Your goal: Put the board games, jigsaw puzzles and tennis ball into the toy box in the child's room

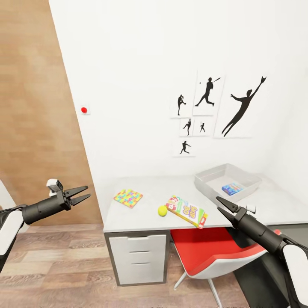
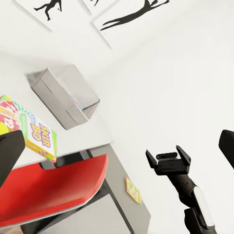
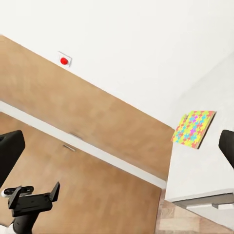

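On the pale table lie a jigsaw puzzle, a tennis ball and a Skip-Bo board game. The grey toy box at the table's back right holds a blue board game. My left gripper hangs open and empty, left of the table. My right gripper is open and empty too, just right of the Skip-Bo carton. A second jigsaw puzzle lies on the lower dark shelf. The bed is out of view.
A red-and-white chair is tucked under the table beside the drawer unit. The white wall behind carries baseball prints and a red button. A wooden panel stands at the left over plank floor.
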Motion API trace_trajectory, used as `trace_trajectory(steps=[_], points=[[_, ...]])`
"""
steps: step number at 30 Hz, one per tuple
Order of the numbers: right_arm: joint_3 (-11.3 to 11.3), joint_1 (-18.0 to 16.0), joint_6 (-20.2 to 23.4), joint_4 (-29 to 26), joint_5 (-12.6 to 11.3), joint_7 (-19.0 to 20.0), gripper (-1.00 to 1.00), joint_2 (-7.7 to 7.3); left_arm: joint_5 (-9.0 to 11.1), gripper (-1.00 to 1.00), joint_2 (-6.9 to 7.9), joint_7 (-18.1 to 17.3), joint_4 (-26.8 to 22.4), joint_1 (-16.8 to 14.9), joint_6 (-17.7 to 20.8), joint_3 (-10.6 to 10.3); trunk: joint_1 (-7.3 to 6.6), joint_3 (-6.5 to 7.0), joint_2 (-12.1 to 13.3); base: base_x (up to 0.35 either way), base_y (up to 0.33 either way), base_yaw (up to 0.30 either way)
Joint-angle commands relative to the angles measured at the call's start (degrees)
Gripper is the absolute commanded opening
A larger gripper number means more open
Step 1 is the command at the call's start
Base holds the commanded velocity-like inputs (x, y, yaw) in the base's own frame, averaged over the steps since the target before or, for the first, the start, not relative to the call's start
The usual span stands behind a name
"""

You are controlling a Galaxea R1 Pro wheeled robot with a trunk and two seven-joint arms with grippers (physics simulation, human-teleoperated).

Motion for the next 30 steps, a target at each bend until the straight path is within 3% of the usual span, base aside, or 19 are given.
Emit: trace_trajectory(steps=[1,9,20,30], points=[[-0.05,-0.07,0.28,0.0,0.32,0.34,1.0,0.01,-0.15,1.0,0.01,-0.26,0.01,-0.06,0.19,0.02,0.03,-0.14,-0.14,-0.073,0.045,0.0],[0.0,-0.07,0.28,0.0,0.32,0.17,1.0,0.06,-0.17,1.0,0.01,-0.26,0.02,-0.06,0.19,0.04,0.03,-0.14,-0.14,-0.024,0.015,0.087],[0.09,-0.07,0.28,0.0,0.32,0.12,1.0,0.09,-0.15,1.0,0.01,-0.26,0.02,-0.06,0.19,0.0,0.03,-0.14,-0.14,-0.017,0.001,0.272],[0.09,-0.07,0.28,-0.01,0.32,0.09,1.0,0.08,-0.19,1.0,0.01,-0.26,0.02,-0.06,0.14,-0.04,0.03,-0.14,-0.14,-0.148,0.0,0.29]])
